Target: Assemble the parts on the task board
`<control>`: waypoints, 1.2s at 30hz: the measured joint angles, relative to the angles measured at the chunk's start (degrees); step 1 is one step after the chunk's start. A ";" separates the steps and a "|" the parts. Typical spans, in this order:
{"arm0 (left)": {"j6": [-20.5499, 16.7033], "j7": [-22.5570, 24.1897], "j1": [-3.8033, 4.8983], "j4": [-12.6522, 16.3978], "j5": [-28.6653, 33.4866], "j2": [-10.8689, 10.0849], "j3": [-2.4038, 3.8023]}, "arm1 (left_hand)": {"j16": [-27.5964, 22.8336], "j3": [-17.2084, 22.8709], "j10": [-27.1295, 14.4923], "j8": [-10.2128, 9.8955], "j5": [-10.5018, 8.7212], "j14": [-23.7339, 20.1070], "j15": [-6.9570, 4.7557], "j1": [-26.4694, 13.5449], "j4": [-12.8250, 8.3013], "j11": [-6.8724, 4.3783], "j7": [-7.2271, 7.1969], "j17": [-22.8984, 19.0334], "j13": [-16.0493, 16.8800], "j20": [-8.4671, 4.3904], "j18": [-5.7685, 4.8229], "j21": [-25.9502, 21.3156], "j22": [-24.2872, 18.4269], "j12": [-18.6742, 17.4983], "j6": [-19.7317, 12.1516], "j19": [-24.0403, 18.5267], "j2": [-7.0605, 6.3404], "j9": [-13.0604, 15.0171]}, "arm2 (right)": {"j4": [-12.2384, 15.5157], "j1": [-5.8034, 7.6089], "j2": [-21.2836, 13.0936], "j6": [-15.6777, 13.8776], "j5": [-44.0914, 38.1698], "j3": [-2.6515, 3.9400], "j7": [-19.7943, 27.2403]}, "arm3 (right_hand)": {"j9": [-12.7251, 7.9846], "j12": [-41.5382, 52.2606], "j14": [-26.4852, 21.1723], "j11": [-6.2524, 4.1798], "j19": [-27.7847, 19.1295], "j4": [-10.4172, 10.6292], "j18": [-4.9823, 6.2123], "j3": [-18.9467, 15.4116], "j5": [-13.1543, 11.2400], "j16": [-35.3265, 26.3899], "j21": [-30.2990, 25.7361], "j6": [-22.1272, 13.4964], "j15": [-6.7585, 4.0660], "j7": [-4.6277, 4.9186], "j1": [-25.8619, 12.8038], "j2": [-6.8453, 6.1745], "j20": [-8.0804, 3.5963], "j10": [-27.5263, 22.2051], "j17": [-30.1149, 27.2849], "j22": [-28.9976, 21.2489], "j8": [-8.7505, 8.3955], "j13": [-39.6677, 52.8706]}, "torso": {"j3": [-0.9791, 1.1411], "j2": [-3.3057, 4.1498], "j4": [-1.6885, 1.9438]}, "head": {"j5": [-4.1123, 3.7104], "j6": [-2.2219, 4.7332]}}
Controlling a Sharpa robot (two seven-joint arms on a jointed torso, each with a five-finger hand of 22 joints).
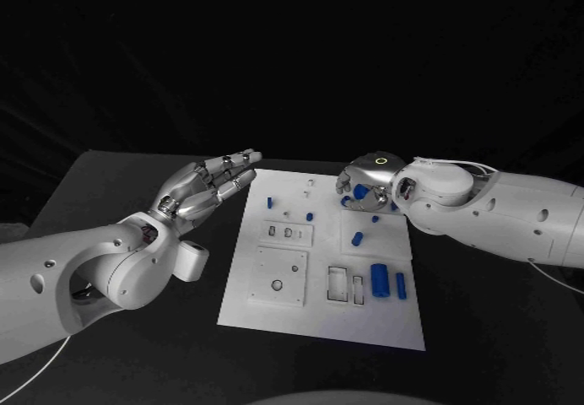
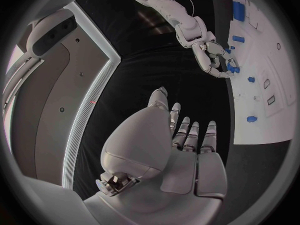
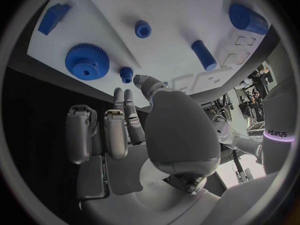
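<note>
One word can be read: "sharpa", in small dark letters, with a thin violet line under it. It stands on the white shell of the robot's body, at the right edge of the right wrist view. No other text or number is legible.

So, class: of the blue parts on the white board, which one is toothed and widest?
The large blue gear, lying flat near the right hand. Its rim is toothed, and it is far wider than the small gear beside it.
</note>
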 measured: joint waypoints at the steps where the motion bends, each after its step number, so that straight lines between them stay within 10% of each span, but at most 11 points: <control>1: 0.02 -0.01 0.00 0.00 -0.01 -0.01 0.00 | 0.00 0.00 -0.11 0.00 0.00 0.14 0.14 0.00 0.00 0.11 0.11 0.00 0.00 0.11 0.00 0.00 0.00 0.00 0.11 0.11 0.00 0.00 | -0.14 -0.04 0.11 0.06 0.02 0.00 0.03 | 0.45 0.00 0.00 0.02 0.00 -0.07 0.00 -0.03 0.00 -0.20 0.00 0.22 0.00 -0.21 0.00 0.00 0.00 -0.02 -0.06 0.00 0.26 0.18 | -0.01 -0.02 -0.03 | 0.08 -0.02; 22: 0.51 -0.03 0.00 0.08 -0.15 -0.27 -0.01 | 0.77 0.46 0.02 0.76 0.21 0.40 0.40 1.06 -0.13 0.40 0.21 0.01 0.01 0.41 0.01 0.45 0.12 0.71 1.45 0.42 0.16 0.12 | -3.86 -1.29 2.18 0.85 0.27 0.04 0.73 | 13.94 2.00 -0.22 -0.73 -1.33 -3.80 0.00 1.58 8.68 -1.05 -1.33 -0.62 0.21 -0.46 -0.76 0.76 -0.31 0.73 -1.50 -0.01 5.70 4.64 | -0.10 -0.28 -0.01 | 0.18 0.07; 36: 0.74 -0.07 0.00 0.04 -0.20 -0.30 -0.01 | 1.22 0.61 0.01 0.98 0.43 0.80 0.80 1.50 0.03 0.39 0.21 0.01 0.01 0.61 0.00 0.45 0.18 1.05 1.85 0.61 0.15 0.18 | -4.63 -1.66 2.52 0.92 0.59 0.19 1.60 | 19.50 3.04 -0.84 -1.04 -1.94 -5.22 0.00 3.00 10.06 -1.66 -2.00 -1.62 -0.41 0.15 -0.89 0.88 -0.92 2.07 -2.92 -0.56 6.88 6.24 | -0.16 -0.40 -0.03 | 0.53 -0.46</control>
